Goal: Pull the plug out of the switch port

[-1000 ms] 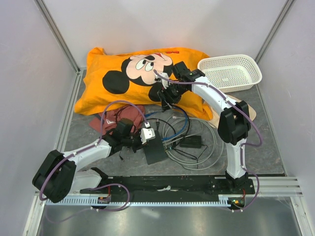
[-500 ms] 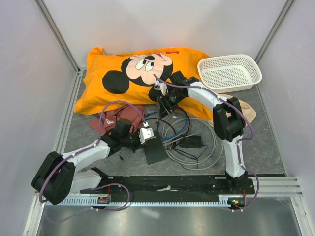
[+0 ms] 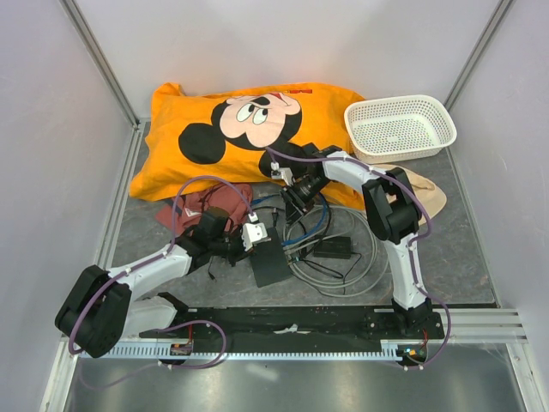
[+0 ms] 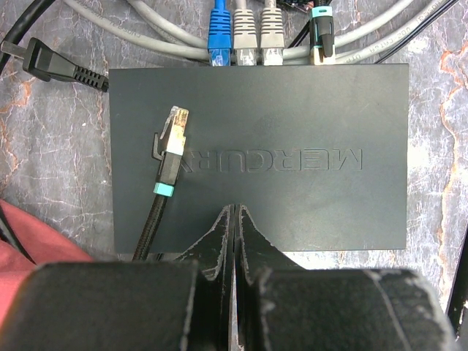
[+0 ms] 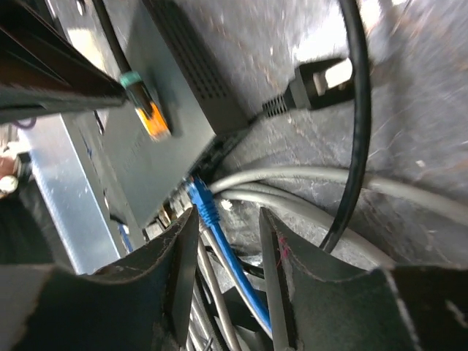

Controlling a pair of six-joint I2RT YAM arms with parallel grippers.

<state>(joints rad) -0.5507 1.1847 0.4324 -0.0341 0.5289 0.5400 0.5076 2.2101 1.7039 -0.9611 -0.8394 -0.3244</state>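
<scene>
The switch (image 4: 292, 131) is a flat dark grey box with a row of ports along its far edge; it also shows in the top view (image 3: 273, 266). A blue plug (image 4: 219, 40), two grey plugs (image 4: 246, 36) and a black teal-banded plug (image 4: 320, 33) sit in the ports. A loose black braided plug (image 4: 172, 142) lies on the box lid. My left gripper (image 4: 234, 212) is shut and empty, with its tips over the box's near edge. My right gripper (image 5: 227, 219) is open, its fingers still short of and above the blue plug (image 5: 201, 201), not yet around it.
Grey and black cables (image 3: 343, 257) coil to the right of the switch, round a small black adapter brick (image 3: 333, 249). A black power plug (image 4: 51, 62) lies at the switch's left corner. An orange pillow (image 3: 197, 167), a red cloth (image 3: 202, 206) and a white basket (image 3: 401, 126) lie behind.
My right gripper has come down from over the orange pillow toward the near side, to the cables at the switch's port edge. The left arm and the switch have not moved.
</scene>
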